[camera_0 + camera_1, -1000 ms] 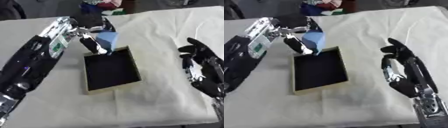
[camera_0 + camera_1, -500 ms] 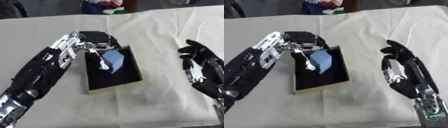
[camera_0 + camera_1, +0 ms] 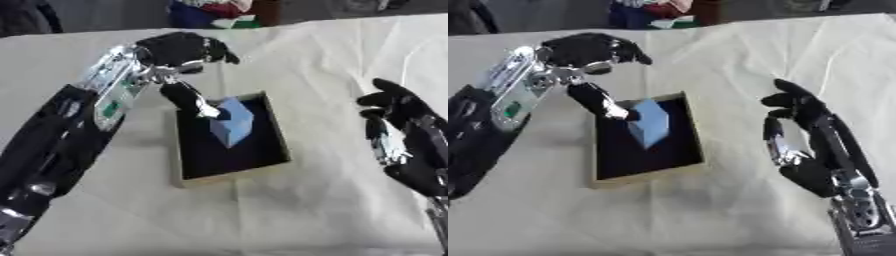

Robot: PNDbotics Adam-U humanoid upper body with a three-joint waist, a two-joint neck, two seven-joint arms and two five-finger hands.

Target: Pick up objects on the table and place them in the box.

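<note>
A light blue block (image 3: 233, 122) stands tilted inside the shallow box (image 3: 229, 176), which has a dark floor and a tan rim. My left hand (image 3: 179, 47) hovers over the box's far left corner. Its fingers are spread away from the block, and only the thumb (image 3: 191, 98) reaches down to the block's upper left edge. My right hand (image 3: 807, 135) is held open to the right of the box, fingers up, holding nothing.
A cream cloth (image 3: 306, 60) covers the table. Red, blue and white items (image 3: 214, 12) lie beyond the far edge. A dark shape (image 3: 22, 17) sits at the far left corner.
The left hand carried the blue block from above the box's far edge down into the box, then opened and drew back upward. The right hand stayed put.
</note>
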